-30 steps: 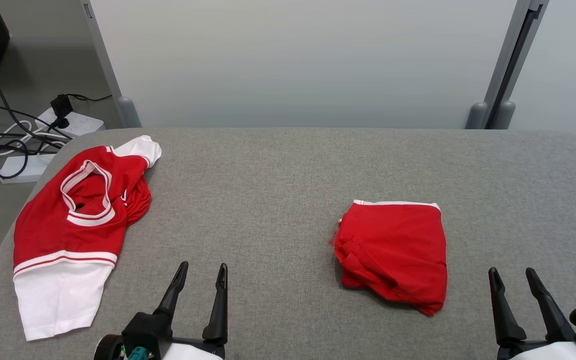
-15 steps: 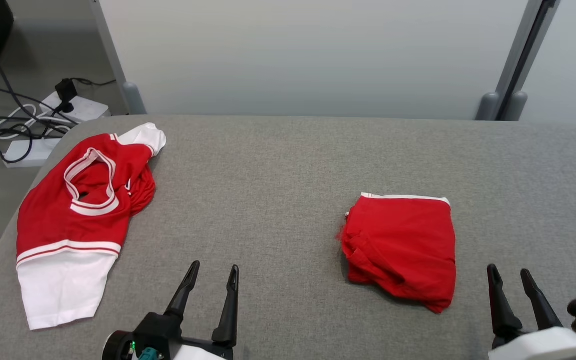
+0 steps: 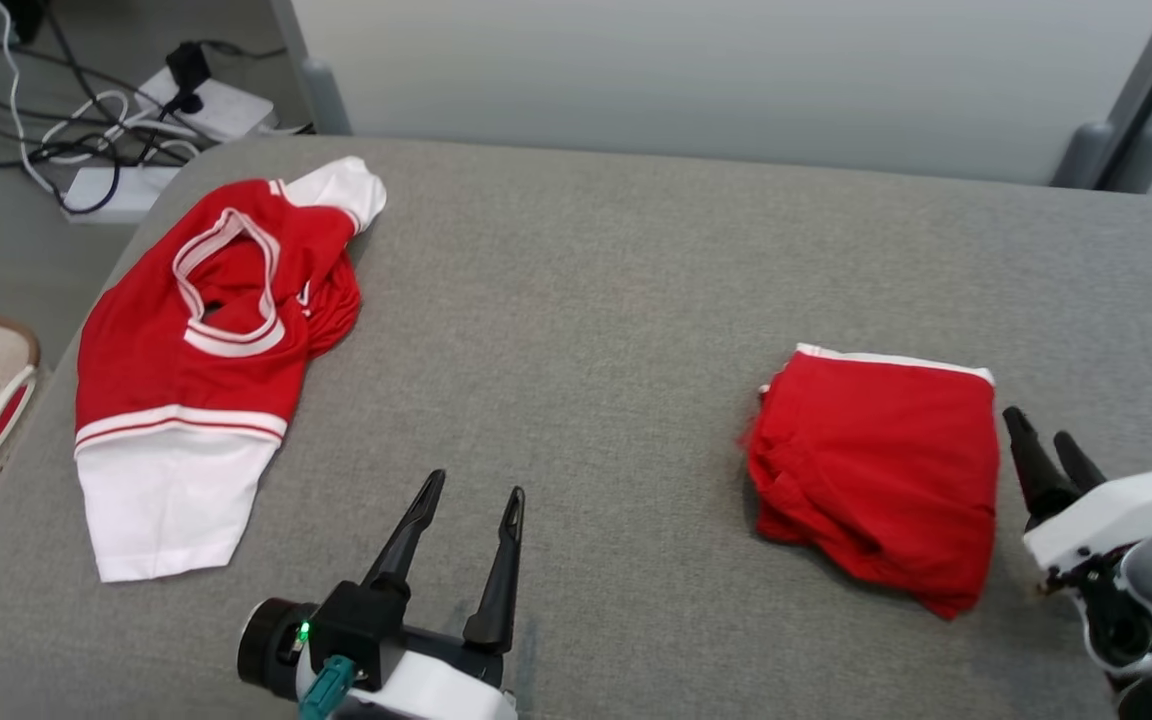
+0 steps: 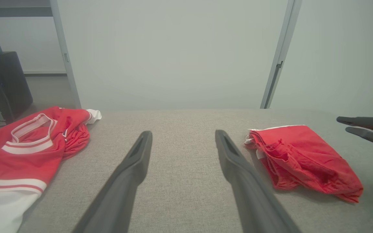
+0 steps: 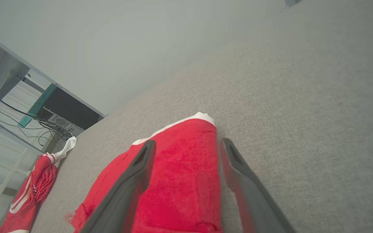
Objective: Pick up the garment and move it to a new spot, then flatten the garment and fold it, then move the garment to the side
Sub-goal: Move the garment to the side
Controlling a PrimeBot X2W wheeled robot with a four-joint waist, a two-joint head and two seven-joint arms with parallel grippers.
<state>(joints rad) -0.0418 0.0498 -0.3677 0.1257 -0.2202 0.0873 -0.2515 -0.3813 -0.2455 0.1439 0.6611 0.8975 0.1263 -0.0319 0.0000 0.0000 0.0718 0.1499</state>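
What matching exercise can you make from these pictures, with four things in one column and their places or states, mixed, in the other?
Things:
1. folded red garment
2. red and white shirt
3. left gripper
4. white power strip

Places or states:
A. on the floor, past the far left corner of the table
B. lying unfolded at the left side of the table
C. open, nothing between its fingers
D. on the right, next to the right gripper

Pairs: 1-D, 2-B, 3-C, 4-A.
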